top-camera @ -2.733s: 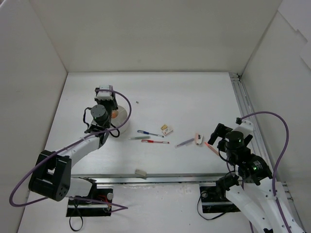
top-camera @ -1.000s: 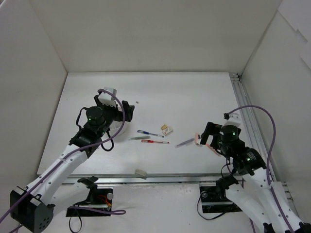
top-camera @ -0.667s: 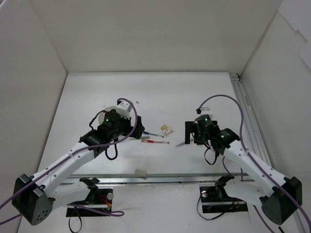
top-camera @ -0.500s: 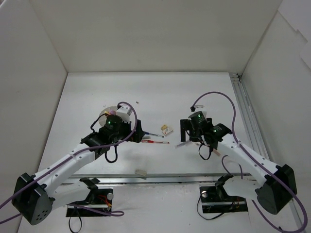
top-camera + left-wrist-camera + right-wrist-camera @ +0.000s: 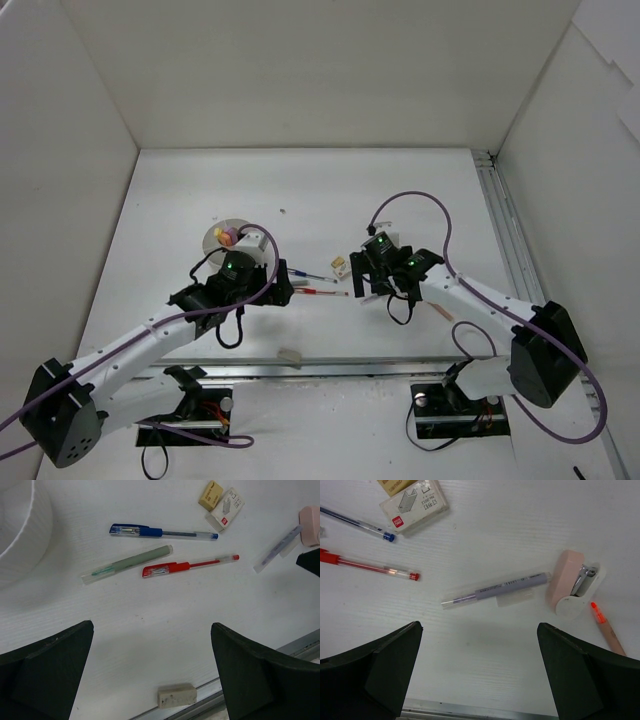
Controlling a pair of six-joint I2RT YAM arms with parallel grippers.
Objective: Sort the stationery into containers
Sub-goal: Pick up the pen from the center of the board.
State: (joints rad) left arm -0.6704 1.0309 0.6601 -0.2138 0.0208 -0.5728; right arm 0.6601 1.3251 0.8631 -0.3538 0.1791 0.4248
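1. The left gripper (image 5: 151, 627) hung above the table (image 5: 150, 605) with its dark, wedge-shaped fingers spread wide and nothing between them. The right gripper (image 5: 479, 626) was likewise spread and empty.
2. Below the left gripper lay three slim plastic pens close together but not touching: a blue pen (image 5: 162, 532), a grey-green pen (image 5: 127, 564) and a red pen (image 5: 190, 565).
3. The round white cup (image 5: 210, 238) stood to their left. It seemed to hold something pink and yellow, but I could not tell in which compartment.
4. Under the right gripper lay a translucent purple pen (image 5: 497, 590). A glossy pink stapler (image 5: 572, 585) was just beside its end, with an orange marker (image 5: 605, 625) near that.
5. A printed cardboard box (image 5: 225, 516) and a tan block (image 5: 210, 495) sat side by side beyond the pens.
6. A cream eraser (image 5: 176, 696) lay alone by the metal rail (image 5: 300, 642).
7. The tabletop looked white, matte and finely ribbed.
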